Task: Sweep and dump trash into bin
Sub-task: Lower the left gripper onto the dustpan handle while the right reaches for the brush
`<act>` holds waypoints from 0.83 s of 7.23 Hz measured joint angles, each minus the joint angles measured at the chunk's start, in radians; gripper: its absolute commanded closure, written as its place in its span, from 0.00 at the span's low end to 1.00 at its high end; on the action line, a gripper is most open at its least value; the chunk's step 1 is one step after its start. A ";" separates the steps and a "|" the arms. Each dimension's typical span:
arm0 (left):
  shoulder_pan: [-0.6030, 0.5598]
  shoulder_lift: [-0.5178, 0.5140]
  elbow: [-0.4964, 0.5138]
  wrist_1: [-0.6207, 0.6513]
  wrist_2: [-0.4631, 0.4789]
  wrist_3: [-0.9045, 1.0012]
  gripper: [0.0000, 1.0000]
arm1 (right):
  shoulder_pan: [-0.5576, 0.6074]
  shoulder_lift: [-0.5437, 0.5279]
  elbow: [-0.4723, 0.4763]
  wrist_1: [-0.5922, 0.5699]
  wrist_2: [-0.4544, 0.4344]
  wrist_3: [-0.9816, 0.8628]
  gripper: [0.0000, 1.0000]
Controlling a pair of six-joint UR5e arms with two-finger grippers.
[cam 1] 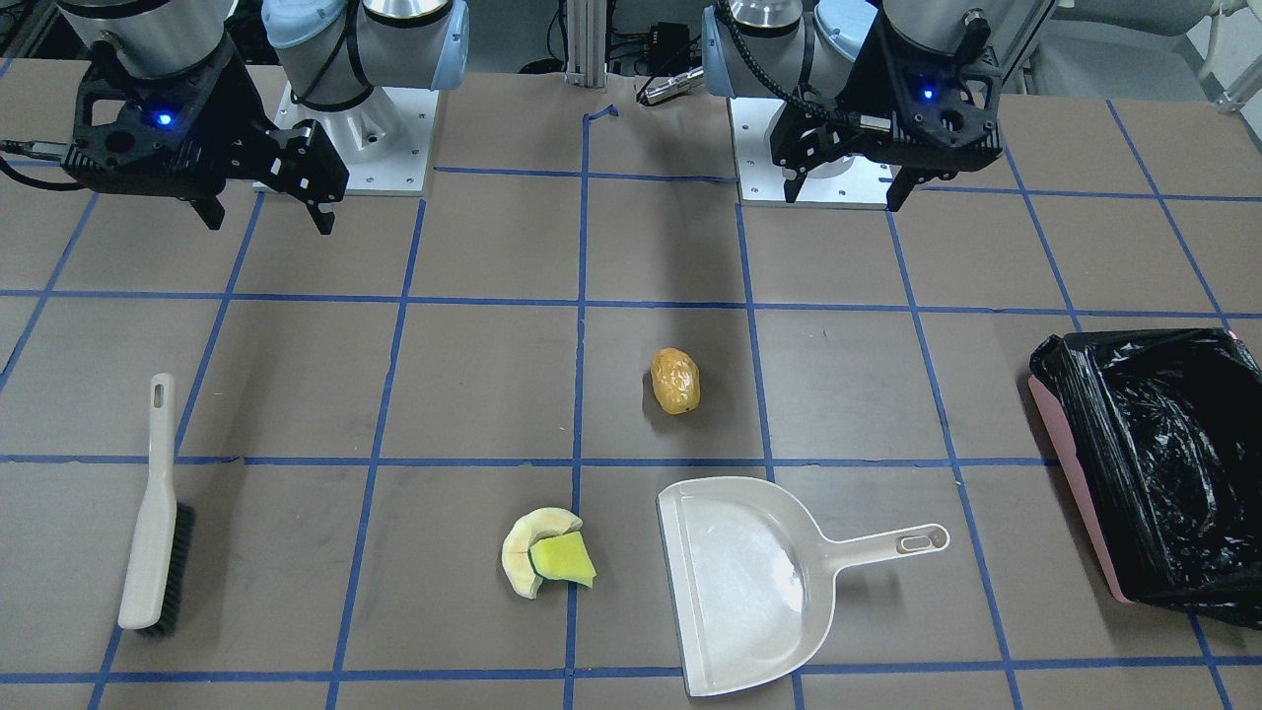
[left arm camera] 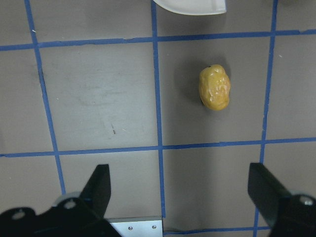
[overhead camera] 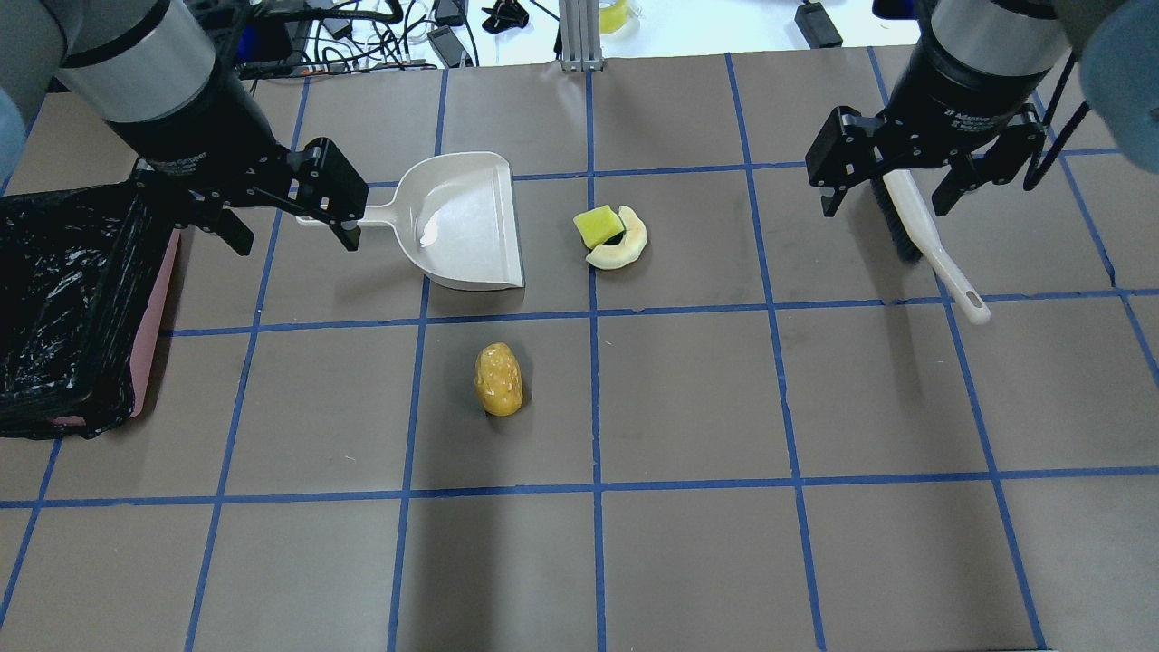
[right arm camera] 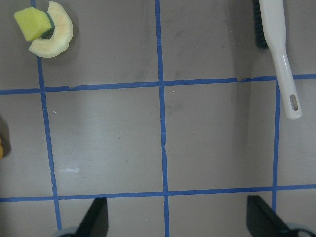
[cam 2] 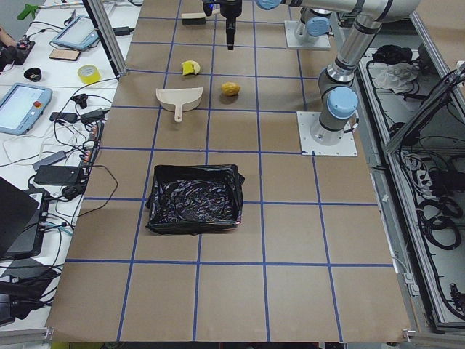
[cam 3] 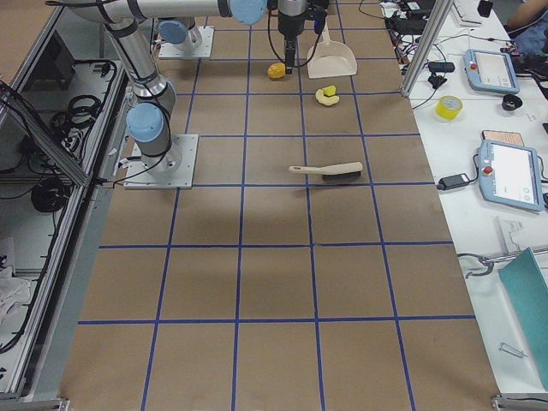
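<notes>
The orange-brown potato lump (cam 1: 675,381) lies mid-table and also shows in the left wrist view (left arm camera: 214,88). The pale-yellow peel with its yellow-green wedge (cam 1: 542,552) lies beside the off-white dustpan (cam 1: 735,582); it also shows in the right wrist view (right arm camera: 47,30). The pink bin with its black bag (cam 1: 1075,473) stands at the table's end on my left side. My left gripper (overhead camera: 296,243) is open and empty, raised above bare table. My right gripper (overhead camera: 884,207) is open and empty, raised above bare table.
The brush (cam 1: 153,513) lies flat on my right side, with its handle pointing toward my base. Blue tape lines grid the brown table. Cables and devices lie beyond the table's far edge (overhead camera: 407,27).
</notes>
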 measured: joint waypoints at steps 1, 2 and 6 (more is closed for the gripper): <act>-0.001 -0.003 -0.004 0.004 0.006 0.002 0.00 | 0.000 0.002 0.001 -0.001 -0.001 0.000 0.00; 0.001 -0.008 -0.007 0.018 -0.007 0.003 0.00 | -0.001 0.004 0.002 -0.005 -0.002 -0.001 0.00; 0.101 -0.108 -0.041 0.262 -0.027 0.358 0.00 | -0.013 0.051 0.014 -0.032 -0.040 -0.041 0.00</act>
